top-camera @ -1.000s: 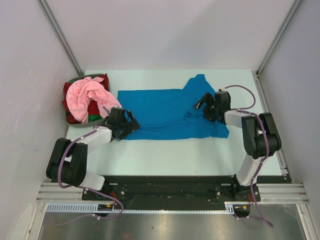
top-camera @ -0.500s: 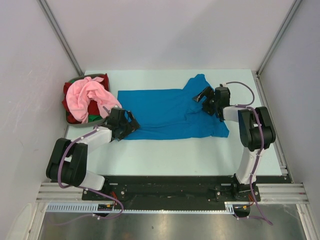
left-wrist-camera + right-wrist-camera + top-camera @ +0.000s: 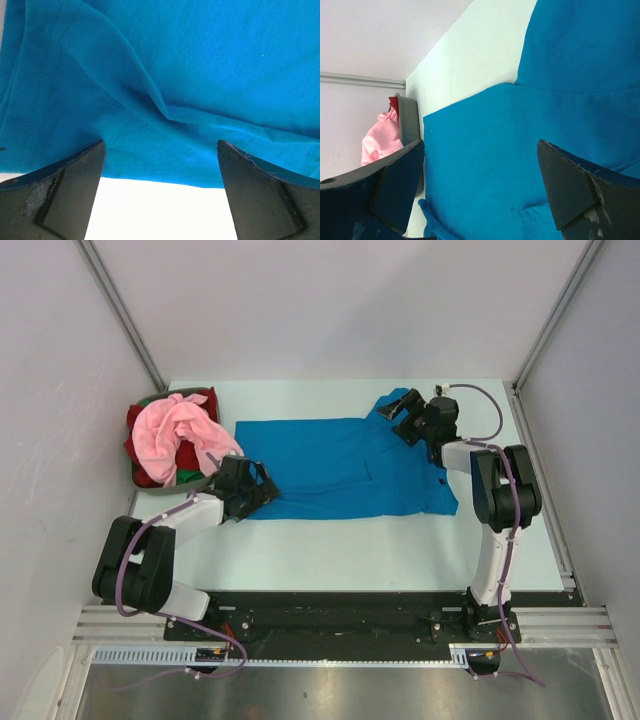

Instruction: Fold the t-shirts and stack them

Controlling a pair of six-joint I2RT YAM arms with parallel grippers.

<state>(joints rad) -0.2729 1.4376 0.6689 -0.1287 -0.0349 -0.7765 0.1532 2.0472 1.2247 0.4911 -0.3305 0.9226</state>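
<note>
Blue shirt: bright blue soft cloth short-sleeved t-shirt (image 3: 340,465), spread flat mid-surface (image 3: 330,550), one sleeve toward the far edge.
Left fingers (image 3: 65,195): spread wide, gripping nothing, at the shirt's near left hem; unmoved since a second ago.
Right fingers (image 3: 575,190): spread wide, empty, over the far sleeve; shifted farther out than a second ago.
Pile: light pink cloth shirt (image 3: 175,430) atop red cloth shirt (image 3: 135,425) in dark grey basket (image 3: 150,487), far left.
</note>
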